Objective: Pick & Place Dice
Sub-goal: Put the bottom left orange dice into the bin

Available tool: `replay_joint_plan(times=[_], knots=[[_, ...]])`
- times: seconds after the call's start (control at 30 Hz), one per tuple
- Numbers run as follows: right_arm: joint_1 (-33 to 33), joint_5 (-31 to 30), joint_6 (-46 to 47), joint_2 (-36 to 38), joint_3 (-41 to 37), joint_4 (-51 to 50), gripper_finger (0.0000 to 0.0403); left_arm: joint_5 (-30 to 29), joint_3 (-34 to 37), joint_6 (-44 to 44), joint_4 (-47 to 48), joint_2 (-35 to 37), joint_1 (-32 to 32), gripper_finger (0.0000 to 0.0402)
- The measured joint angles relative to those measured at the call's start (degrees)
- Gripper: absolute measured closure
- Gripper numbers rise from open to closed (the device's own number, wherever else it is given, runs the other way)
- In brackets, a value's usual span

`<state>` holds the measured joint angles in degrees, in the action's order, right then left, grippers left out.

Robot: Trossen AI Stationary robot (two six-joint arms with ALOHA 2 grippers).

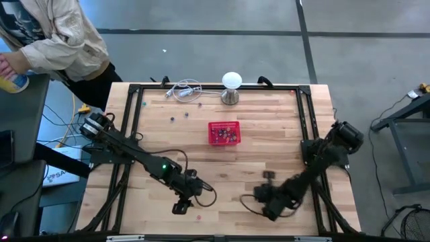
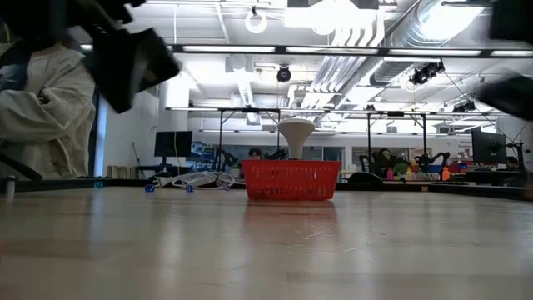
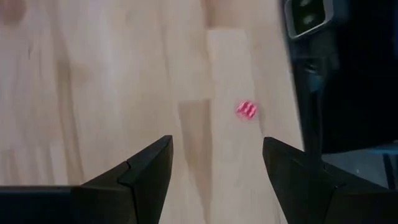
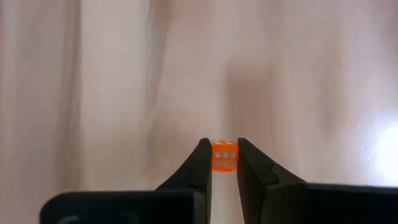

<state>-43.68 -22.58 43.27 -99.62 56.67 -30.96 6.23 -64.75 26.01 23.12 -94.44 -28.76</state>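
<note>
Near the front edge, right claw [image 4: 224,163] pinches orange die [image 4: 224,155].

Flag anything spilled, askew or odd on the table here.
A few dice lie loose on the wood, away from the red basket, and a pink die sits before the open left hand. The right hand holds an orange die.

The left gripper [image 3: 214,165] hangs above the wooden table [image 3: 93,81] with its two dark fingers [image 3: 146,168] spread wide apart. A small pink die [image 3: 247,110] lies on the boards ahead of them, nearer one finger. A dark frame piece [image 3: 311,37] stands beside the die.
</note>
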Motion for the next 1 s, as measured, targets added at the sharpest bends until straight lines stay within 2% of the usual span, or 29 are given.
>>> replay_joint_plan(times=[0.17,0.23,0.4,0.6,0.67,0.77,0.9,1.0], knots=[[8.78,-3.49,-17.54,0.18,8.08,1.38,0.0377,-2.5,0.06,4.09,6.36,0.01,-1.73,0.0161],[13.04,-4.37,-21.93,0.18,10.59,2.93,0.0377,-2.55,0.71,4.29,6.34,0.01,-2.62,0.0161],[25.19,-6.4,-23.75,0.25,12.91,3.58,0.0377,-7.78,3.03,6.78,4.34,0.01,-4.68,0.0161],[37.95,-0.18,-24.79,-1.31,12.9,4.94,0.0374,-11.23,5.66,11.71,3.25,0.01,-6.54,0.0161],[41.23,4.25,-23.09,-1.73,12.77,4.55,0.0353,-13.16,6.11,12.32,3.64,0.01,-7.66,0.0161],[44.56,8.44,-21.03,-3.21,13.0,6.63,0.03,-15.67,6.16,12.4,3.32,0.01,-9.4,0.0161],[46.24,9.24,-20.97,-3.15,12.99,6.98,0.0223,-17.5,6.18,12.38,3.39,0.01,-10.73,0.0161],[46.21,9.19,-21.02,-3.06,12.91,6.71,0.0185,-17.56,6.27,11.95,3.44,0.01,-11.11,0.0161]])
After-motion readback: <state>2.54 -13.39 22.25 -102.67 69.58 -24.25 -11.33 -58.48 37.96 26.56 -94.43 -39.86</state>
